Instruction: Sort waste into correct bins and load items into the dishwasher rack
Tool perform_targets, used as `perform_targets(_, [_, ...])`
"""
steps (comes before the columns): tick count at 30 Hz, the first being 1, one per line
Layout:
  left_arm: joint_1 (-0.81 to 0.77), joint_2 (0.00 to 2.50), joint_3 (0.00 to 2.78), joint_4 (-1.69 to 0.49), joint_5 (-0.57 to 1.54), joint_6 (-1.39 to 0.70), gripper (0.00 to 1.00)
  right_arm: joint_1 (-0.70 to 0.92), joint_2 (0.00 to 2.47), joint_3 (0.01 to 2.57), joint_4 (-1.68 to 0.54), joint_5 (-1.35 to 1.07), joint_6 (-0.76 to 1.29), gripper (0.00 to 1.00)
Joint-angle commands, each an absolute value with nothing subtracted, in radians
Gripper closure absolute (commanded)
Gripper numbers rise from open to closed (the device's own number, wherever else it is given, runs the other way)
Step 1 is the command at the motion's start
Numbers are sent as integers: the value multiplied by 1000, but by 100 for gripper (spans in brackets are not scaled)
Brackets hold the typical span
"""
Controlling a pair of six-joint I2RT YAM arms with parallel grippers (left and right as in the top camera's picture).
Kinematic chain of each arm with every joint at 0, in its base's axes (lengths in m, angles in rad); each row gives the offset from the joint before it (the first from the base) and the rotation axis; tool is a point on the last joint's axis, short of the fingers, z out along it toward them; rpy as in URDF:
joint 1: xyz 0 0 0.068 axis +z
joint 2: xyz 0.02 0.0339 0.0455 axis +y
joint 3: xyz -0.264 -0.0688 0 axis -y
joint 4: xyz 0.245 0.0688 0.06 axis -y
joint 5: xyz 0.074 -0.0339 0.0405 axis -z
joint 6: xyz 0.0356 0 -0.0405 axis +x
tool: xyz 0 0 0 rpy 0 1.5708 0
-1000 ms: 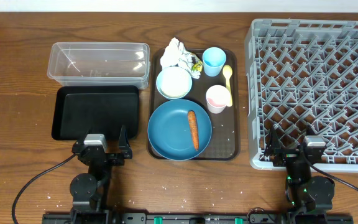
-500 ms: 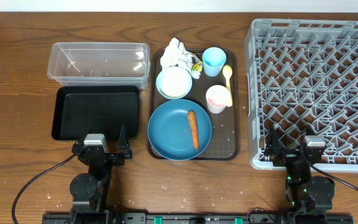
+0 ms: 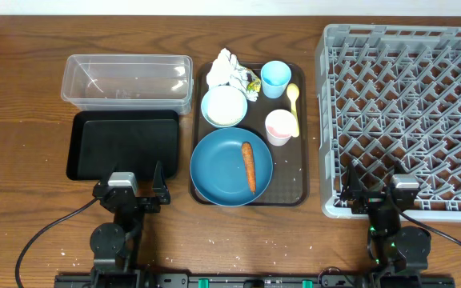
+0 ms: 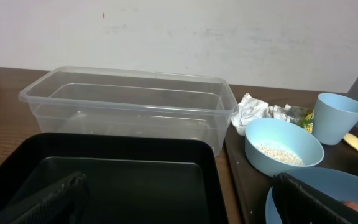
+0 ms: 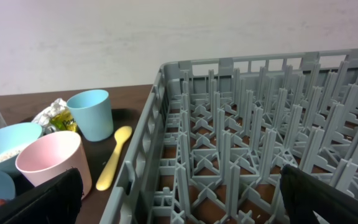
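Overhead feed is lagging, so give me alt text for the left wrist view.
Empty black tray up close, empty clear tub behind it. To the right: a bowl with rice, a napkin and a blue cup.

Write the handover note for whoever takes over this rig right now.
Left gripper: open, empty, at near edge of black tray. Right gripper: open, empty, at near edge of rack.
On the brown tray: carrot on blue plate, rice in bowl, napkin, wrapper, light-blue cup, pink cup, yellow spoon.
Done: nothing; clear tub, black tray and rack hold nothing.
Left: sort the waste, load the dishes.
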State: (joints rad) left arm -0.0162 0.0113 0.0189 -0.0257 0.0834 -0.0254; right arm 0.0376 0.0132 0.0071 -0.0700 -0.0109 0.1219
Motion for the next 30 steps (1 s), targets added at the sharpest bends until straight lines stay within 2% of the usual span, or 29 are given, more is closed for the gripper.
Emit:
perform_targets(1, [-19,4,4,-61,112,-19,4,46,13,6,-74,-15,126,1])
perform_targets(9, [-19,5,7,-58,159,-27,4,46,13,6,15,-15,120,1])
perform_targets(16, [-19,67,126,-79,198,-69,4,46,15,67,78,-148,24,1])
perform_targets(23, [-19,340,453,-249,255,-76,4,46,92,261,-2,-291,7,1])
perform_targets(30, [-20,682,852,-458,258,-76,4,46,328,554,-174,-366,-44,1])
